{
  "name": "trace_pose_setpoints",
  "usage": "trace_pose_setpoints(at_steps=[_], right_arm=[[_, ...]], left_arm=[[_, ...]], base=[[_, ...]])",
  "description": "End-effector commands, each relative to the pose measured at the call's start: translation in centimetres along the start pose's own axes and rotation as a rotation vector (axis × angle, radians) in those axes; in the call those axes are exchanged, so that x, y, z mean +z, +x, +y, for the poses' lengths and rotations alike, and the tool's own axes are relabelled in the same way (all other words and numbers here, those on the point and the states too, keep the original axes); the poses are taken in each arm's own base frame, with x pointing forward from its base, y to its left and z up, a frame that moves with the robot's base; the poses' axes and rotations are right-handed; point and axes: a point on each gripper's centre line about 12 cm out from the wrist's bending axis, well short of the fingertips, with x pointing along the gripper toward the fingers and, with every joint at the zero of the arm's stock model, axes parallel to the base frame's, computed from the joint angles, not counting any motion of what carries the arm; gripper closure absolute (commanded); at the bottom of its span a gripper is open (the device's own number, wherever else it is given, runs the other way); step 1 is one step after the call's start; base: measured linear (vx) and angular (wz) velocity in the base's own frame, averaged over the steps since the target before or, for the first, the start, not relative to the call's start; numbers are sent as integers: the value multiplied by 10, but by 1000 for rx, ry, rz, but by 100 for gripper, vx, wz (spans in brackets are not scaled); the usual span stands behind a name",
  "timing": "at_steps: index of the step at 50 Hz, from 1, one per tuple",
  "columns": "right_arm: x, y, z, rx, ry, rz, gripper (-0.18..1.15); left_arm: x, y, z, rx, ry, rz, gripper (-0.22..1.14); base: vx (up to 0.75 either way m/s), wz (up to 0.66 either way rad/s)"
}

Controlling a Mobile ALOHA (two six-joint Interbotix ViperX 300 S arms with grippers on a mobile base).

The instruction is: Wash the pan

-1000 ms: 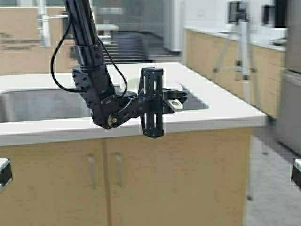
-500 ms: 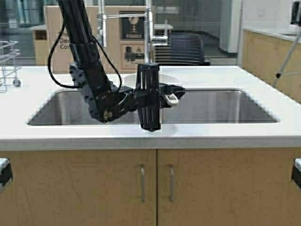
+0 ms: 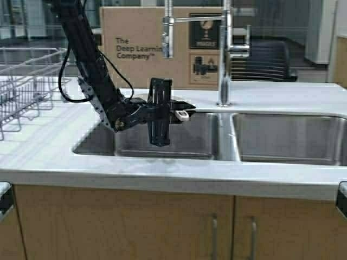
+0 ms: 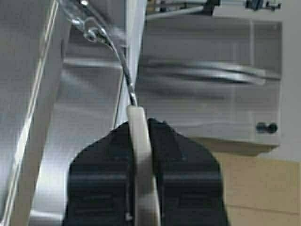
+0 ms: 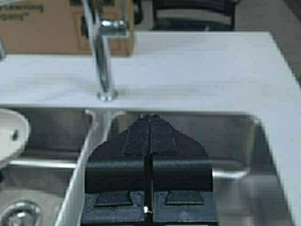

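My left gripper (image 3: 183,110) is shut on the cream-white handle (image 3: 182,114) of the pan and holds it over the left basin of the steel sink (image 3: 135,154). In the high view the wrist hides the pan's bowl. In the left wrist view the handle (image 4: 139,141) is clamped between the black fingers (image 4: 181,160), and a metal stem runs on from it. In the right wrist view the pan's white round body (image 5: 10,135) shows over the left basin. My right gripper (image 5: 150,117) is shut and empty, above the sink by the divider (image 5: 89,155); it is out of the high view.
A tall chrome faucet (image 3: 224,54) stands behind the divider between the two basins. A wire dish rack (image 3: 24,81) sits on the counter at the left. A cardboard box (image 3: 141,46) stands behind the sink. The right basin (image 3: 287,135) is bare. Cabinet doors lie below.
The robot has moved: the whole scene has shifted right, so the faucet, both basins and the dish rack now show. The left gripper still holds the pan's handle.
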Motion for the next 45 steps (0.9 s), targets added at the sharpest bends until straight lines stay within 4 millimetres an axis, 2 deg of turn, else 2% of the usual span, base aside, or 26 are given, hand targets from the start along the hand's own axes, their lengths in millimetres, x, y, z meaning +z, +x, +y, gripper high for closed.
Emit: trace_pose_setpoints(at_steps=[1,7,21,37,45], right_arm=[[6,-1,0,0,31,-11,90],[8,-1,0,1,31,-14,90],[3,4,0,0,26,9,90],[-3,9,0,2,18,29,90],[-6,11,0,4,7,43,90]], left_arm=[[-2,21,-20,-73,12,59,89],[-11,24,-21,-70,28,112,89],[-32,8,-25,-64,17,158,89],[-68,-33,-19,-18,-4,180,89],[-78,-54,-23,-41,4,136,89]], base=[[21,30],[19,25],[16,7],[17,-8],[14,-10]])
